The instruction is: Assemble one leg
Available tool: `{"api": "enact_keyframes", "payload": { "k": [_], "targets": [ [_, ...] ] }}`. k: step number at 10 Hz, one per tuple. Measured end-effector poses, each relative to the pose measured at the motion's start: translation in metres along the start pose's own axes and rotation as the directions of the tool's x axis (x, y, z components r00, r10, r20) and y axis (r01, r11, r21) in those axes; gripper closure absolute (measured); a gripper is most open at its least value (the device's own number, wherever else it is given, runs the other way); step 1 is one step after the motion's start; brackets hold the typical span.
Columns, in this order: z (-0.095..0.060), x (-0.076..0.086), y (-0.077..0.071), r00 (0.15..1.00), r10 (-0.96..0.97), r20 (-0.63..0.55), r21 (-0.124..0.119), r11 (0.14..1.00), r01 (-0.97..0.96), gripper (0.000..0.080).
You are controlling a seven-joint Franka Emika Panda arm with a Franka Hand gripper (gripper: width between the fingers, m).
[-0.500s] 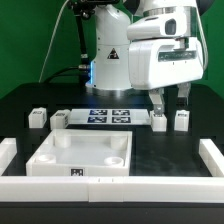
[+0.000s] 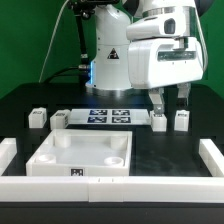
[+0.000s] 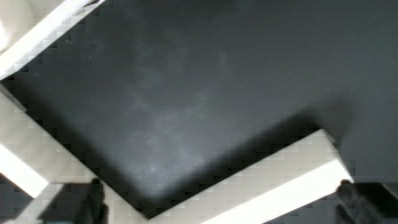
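Several legs, short white posts with marker tags, stand on the black table in the exterior view: two at its left (image 2: 37,118) (image 2: 60,118) and two at its right (image 2: 159,121) (image 2: 182,120). My gripper (image 2: 169,102) hangs open and empty in front of the right pair. The white square tabletop (image 2: 50,160) lies at the front left. In the wrist view my gripper (image 3: 217,208) is open, with dark fingertips (image 3: 71,205) at the corners and nothing between them. No leg shows in that view.
The marker board (image 2: 110,116) lies between the two pairs of legs. White border walls run along the exterior view's left (image 2: 8,158), front (image 2: 130,183) and right (image 2: 212,160). White wall strips (image 3: 267,175) cross the wrist view. The robot base (image 2: 108,60) stands behind.
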State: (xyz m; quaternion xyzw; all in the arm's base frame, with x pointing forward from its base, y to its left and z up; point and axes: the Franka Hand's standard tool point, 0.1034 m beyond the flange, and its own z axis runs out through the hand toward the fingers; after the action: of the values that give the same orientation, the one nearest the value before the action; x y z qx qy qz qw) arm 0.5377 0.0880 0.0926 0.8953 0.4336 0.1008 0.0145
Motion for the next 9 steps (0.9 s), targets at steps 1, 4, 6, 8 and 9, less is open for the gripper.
{"api": "enact_keyframes", "payload": {
  "k": [1, 4, 6, 8, 9],
  "targets": [
    [0.0, 0.0, 0.0, 1.0, 0.0, 0.0, 0.0, 1.0, 0.0, 0.015],
    [0.002, -0.009, -0.001, 0.995, -0.097, 0.006, 0.001, 0.995, 0.097, 0.015],
    [0.008, -0.036, -0.006, 0.971, -0.239, 0.023, 0.021, 0.971, 0.239, 0.015],
    [0.013, -0.07, 0.006, 0.923, -0.382, 0.039, 0.044, 0.924, 0.381, 0.015],
    [0.014, -0.083, 0.013, 0.932, -0.36, 0.047, 0.047, 0.933, 0.358, 0.015]
  ]
}}
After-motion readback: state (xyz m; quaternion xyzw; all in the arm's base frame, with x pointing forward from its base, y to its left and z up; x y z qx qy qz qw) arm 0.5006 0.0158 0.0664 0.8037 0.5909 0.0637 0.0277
